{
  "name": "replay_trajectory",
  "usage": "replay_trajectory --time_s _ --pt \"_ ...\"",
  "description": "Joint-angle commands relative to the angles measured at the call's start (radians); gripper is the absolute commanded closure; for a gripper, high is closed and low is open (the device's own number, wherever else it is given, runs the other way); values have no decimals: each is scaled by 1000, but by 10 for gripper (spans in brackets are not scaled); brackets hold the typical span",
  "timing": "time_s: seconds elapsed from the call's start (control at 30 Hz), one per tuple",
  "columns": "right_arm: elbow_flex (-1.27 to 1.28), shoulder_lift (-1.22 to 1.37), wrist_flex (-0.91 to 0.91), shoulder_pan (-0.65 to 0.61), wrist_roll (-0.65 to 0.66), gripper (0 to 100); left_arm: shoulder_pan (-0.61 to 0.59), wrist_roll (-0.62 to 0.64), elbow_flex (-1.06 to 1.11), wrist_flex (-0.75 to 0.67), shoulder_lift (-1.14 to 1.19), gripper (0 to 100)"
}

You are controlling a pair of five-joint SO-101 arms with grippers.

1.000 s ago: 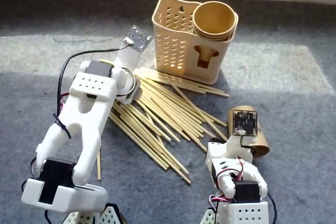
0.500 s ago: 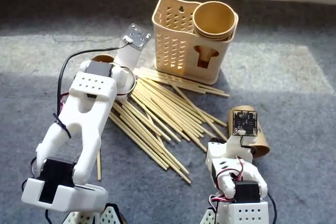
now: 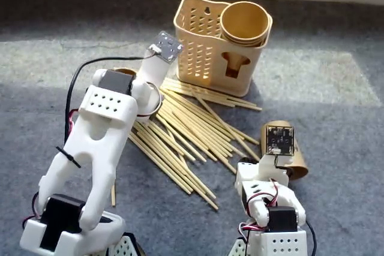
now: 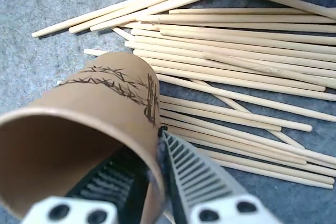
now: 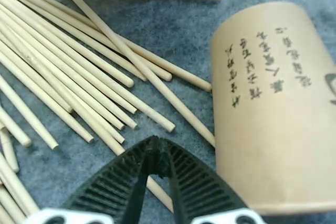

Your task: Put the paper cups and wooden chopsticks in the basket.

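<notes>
Since a second ago the left arm [image 3: 99,127] has lifted its wrist off the pile and swung it toward the basket [image 3: 201,49], so that the brown rim of a paper cup [image 3: 123,71] now shows just beside the wrist in the high view. In the left wrist view the left fingers [image 4: 191,174] pinch the wall of this paper cup at its rim, one inside the mouth and one outside, and the cup hangs tilted above the chopsticks [image 3: 186,130], which lie spread on the desk [image 3: 336,88] in front of the basket. The right arm has not moved: the right fingers [image 5: 184,182] are pressed together with nothing between them, low over the chopsticks and just beside a second cup [image 5: 273,108] that lies on its side. The basket stands upright and already holds stacked cups [image 3: 243,22] in its right half. By the look of it the grasp has held through the lift, and the carry to the basket is under way; after that, the second cup and the whole pile of chopsticks are still to be put in.
</notes>
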Motion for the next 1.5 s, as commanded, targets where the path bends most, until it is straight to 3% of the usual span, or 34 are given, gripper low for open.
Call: replay_trajectory --time_s 0.0,0.27,0.4,0.67,1.0,1.47 --pt "139 -13 -28 12 5 992 56 3 -48 31 -44 994" --pt "139 -13 -28 12 5 992 107 -2 21 23 -44 992" --pt "139 -13 -28 12 5 992 101 -69 42 23 -44 992" --pt "139 -13 -28 12 5 992 96 -91 45 31 -44 829" --pt "139 -13 -28 12 5 992 96 -95 44 29 -45 826" --pt "139 -13 -28 13 5 992 93 -97 82 9 -54 995"
